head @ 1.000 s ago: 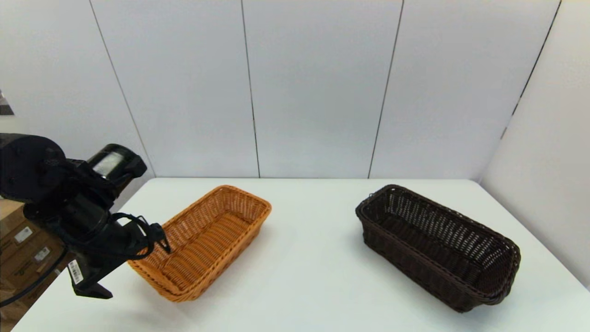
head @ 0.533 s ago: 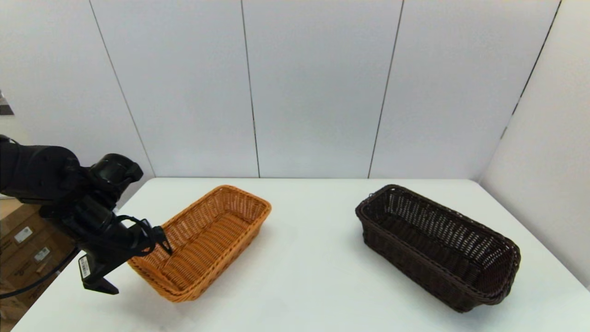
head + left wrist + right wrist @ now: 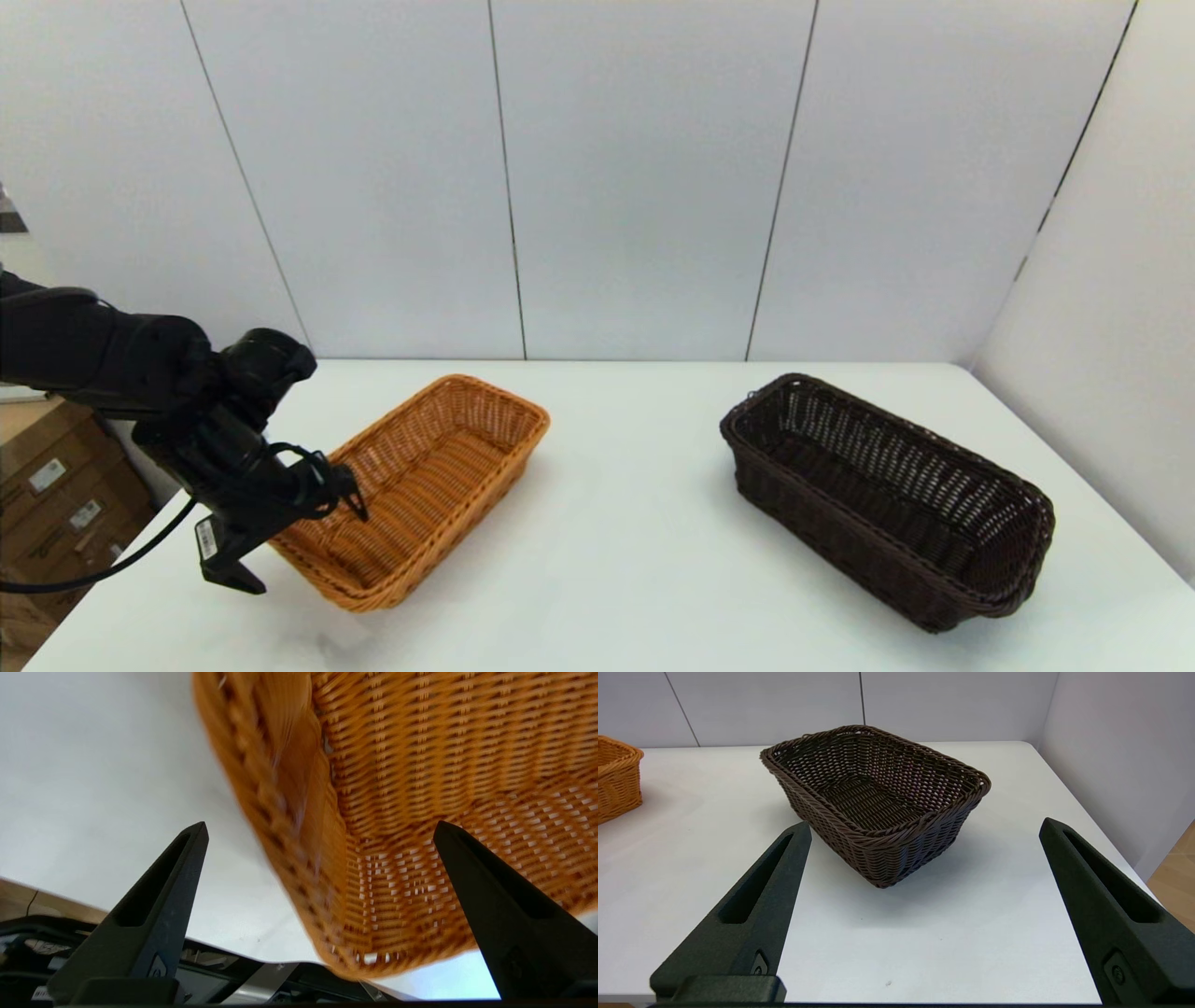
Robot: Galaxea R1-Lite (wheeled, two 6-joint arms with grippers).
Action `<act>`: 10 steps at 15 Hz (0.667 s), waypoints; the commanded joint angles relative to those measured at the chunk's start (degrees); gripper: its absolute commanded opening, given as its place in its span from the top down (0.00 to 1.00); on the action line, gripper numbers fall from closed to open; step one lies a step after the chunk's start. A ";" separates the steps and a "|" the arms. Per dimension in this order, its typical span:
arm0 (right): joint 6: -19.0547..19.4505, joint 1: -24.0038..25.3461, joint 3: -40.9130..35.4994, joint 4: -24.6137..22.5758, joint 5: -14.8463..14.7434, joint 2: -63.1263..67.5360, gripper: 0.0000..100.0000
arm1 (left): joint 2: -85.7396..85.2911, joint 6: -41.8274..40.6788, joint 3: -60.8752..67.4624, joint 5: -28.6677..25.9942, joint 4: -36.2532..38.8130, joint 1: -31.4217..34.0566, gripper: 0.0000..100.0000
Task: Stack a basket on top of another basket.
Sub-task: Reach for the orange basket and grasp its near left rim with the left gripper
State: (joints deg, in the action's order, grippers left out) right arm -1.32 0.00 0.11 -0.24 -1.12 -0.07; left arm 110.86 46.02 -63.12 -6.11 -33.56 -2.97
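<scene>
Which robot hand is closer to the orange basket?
The left. The left gripper hangs open right over the near corner of the orange basket, its fingers astride the rim. The right gripper waits open, far off in front of the dark basket.

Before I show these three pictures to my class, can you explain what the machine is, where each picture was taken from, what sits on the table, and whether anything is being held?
This is a two-armed robot at a white table. One picture comes from a camera on its head; the other two come from cameras on its wrists, looking out between each arm's two black fingers. On the table stand an orange-tan wicker basket on the robot's left and a dark brown wicker basket on its right, apart, not stacked. The left gripper is open, straddling the near end wall of the orange-tan basket. The right gripper is open too, back from the dark brown basket. Nothing is held.
</scene>
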 commanded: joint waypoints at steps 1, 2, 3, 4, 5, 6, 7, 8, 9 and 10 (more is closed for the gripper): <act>0.00 0.00 -0.02 -0.02 -0.02 0.07 0.00 | 3.05 0.39 0.28 -0.57 1.39 -1.16 0.00; 0.00 0.00 0.07 -0.02 -0.02 -0.01 0.00 | 3.13 0.39 0.37 -2.42 1.92 -1.16 0.00; 0.00 0.00 -0.02 -0.02 -0.02 0.07 0.00 | 3.22 0.39 0.37 -3.65 1.92 -1.16 0.00; 0.00 0.00 -0.02 -0.02 -0.02 0.07 0.00 | 3.84 0.39 0.37 -3.82 2.01 -1.16 0.00; 0.00 0.00 0.07 -0.02 -0.02 0.07 0.00 | 4.10 0.39 0.37 -3.82 2.01 -1.16 0.00; 0.00 0.00 -0.02 -0.02 -0.02 0.07 0.00 | 4.28 0.47 0.46 -3.82 2.01 -1.16 0.00; 0.00 0.00 -0.02 -0.02 -0.02 0.07 0.00 | 4.36 0.47 0.54 -3.82 2.10 -1.16 0.00; 0.00 0.00 0.07 -0.02 -0.02 0.07 0.00 | 4.36 0.39 0.54 -3.74 2.10 -1.16 0.00; 0.00 0.00 -0.02 -0.02 -0.02 0.07 0.00 | 4.28 0.39 0.54 -3.82 2.01 -1.16 1.00; 0.00 0.00 -0.02 -0.02 -0.02 -0.01 0.00 | 4.28 0.39 0.54 -3.74 2.10 -1.16 1.00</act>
State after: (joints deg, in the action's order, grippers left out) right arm -1.32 0.00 0.13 -0.24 -1.15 -0.07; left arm 115.13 46.12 -62.60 -9.84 -31.33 -4.13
